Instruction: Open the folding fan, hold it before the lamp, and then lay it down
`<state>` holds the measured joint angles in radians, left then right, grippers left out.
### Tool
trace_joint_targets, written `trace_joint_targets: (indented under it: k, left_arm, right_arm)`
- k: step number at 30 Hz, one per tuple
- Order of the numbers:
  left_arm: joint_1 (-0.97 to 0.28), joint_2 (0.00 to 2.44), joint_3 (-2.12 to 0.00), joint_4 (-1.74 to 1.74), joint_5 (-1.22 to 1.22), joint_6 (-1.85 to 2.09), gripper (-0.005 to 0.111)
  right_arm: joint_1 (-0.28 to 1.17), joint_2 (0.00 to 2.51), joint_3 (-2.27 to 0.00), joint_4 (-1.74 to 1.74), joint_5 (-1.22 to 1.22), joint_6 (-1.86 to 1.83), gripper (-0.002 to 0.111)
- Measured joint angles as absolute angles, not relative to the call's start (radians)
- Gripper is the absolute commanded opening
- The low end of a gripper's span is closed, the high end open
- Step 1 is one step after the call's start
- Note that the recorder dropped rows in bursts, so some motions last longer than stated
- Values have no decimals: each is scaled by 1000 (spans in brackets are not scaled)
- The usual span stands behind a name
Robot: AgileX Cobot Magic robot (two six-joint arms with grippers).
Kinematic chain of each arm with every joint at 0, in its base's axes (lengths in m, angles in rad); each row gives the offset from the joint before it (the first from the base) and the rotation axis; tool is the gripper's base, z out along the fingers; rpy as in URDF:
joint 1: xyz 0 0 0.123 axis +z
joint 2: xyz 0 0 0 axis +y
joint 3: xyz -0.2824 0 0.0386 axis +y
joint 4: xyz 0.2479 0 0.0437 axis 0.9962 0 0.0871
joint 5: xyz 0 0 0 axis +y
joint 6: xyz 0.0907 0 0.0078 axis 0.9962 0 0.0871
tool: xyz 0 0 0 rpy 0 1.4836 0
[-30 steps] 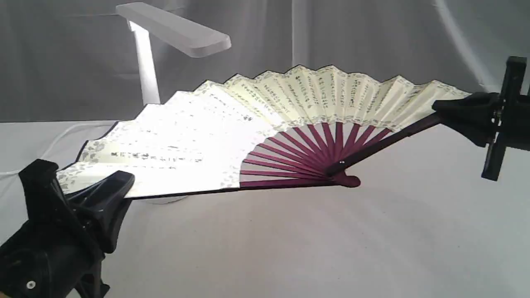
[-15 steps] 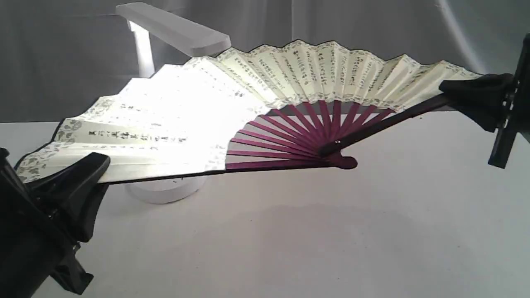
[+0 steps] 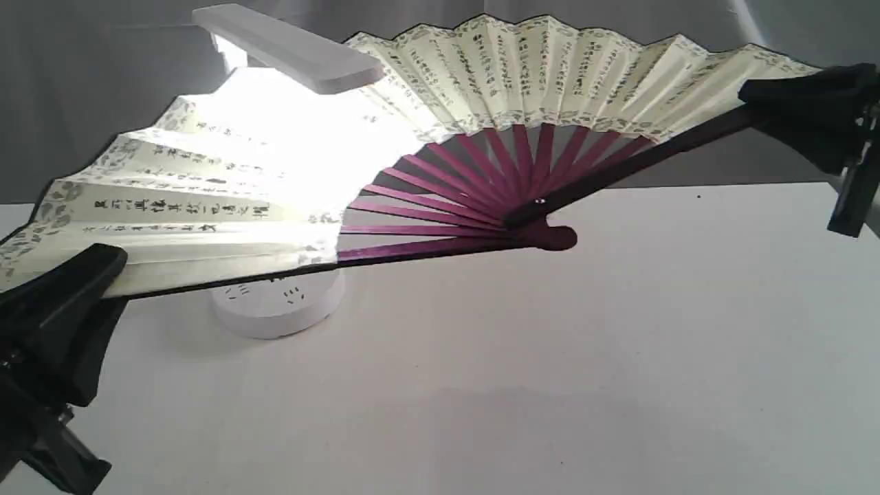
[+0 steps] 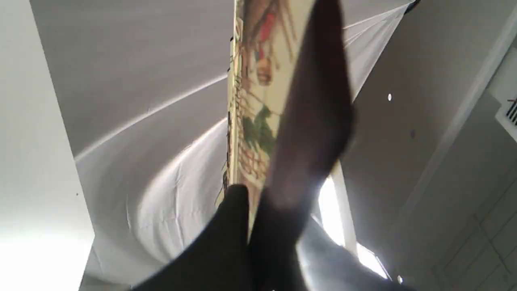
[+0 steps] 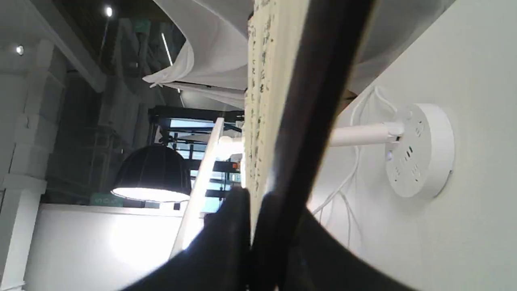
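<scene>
Far left, the left gripper [image 3: 96, 271] is clamped tight on one guard of the folding fan [image 3: 522, 75]. The fan is spread wide, tilted, held clear of the white table [image 3: 584, 385]. Its glowing paper hides the stem of the lamp [image 3: 295, 51]; the bar head overlaps the fan's top edge, and the round base peeks out below. Far right, the right gripper [image 3: 756, 103] pinches the other guard against the grey curtain [image 3: 89, 103].
</scene>
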<state>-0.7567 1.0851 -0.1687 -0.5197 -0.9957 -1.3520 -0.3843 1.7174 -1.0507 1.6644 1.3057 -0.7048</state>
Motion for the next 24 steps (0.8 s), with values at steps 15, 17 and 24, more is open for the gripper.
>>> trace_joint_targets:
  k: [15,17,24]
  left_arm:
    - [-759,1064,-169,-550,-972,-1374,0]
    - [-759,1064,-169,-550,-972,-1386,0]
    - [-759,1064,-169,-552,-951,-1396,0]
  right_arm:
    - [-384,1713,-1051,1647,1306,-654,0]
    - [-384,1713,-1051,1646,1306,-650,0]
    - [-384,1713,-1051,1643,1306,-640,0]
